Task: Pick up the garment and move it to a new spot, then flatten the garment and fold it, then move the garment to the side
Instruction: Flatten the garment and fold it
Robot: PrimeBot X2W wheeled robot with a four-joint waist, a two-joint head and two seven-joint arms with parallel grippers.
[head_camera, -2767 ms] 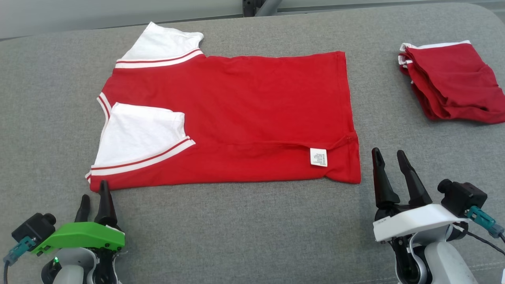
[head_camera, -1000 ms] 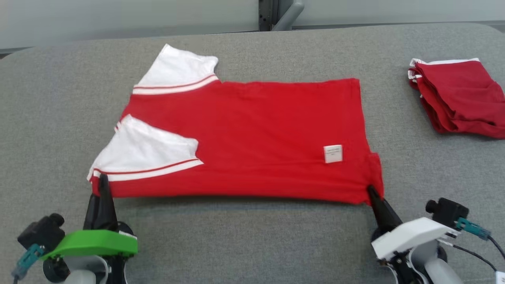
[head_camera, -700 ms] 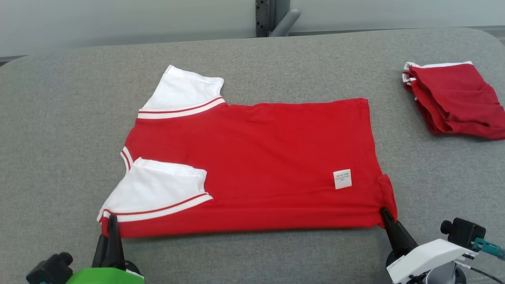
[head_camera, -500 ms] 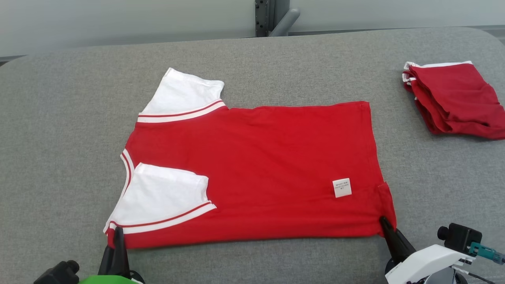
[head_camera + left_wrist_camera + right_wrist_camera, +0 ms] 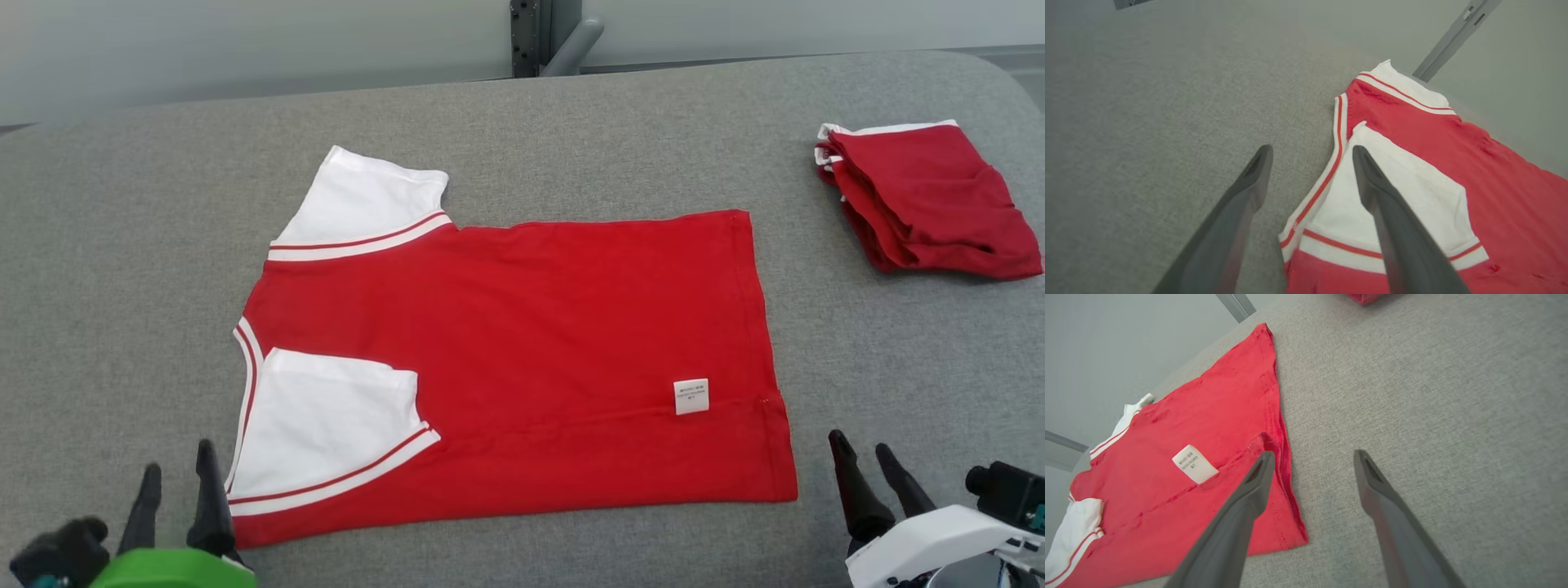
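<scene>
Hovering open and empty, my left jaws sit by the sleeve corner of the red-and-white garment (image 5: 531,343), lying flat on the grey table (image 5: 571,106); my right jaws, also open, hang just beside its hem corner.

You have a bright red garment (image 5: 555,327) lying on a flecked mid-grey bench (image 5: 571,122). Its sleeves (image 5: 326,416) are plain white, each finished with a white band crossed by one thin red stripe, and the neck trim (image 5: 247,359) is white with a red line as well. The small label (image 5: 691,396) is white with tiny dark print you can't read. The folded pile (image 5: 922,196) is a deeper red with white edging. Your left gripper (image 5: 177,459) wears a green shell (image 5: 171,569), your right gripper (image 5: 857,441) a white one; both have dark grey jaws. The wall (image 5: 245,41) is pale grey, the post (image 5: 563,37) a darker grey
</scene>
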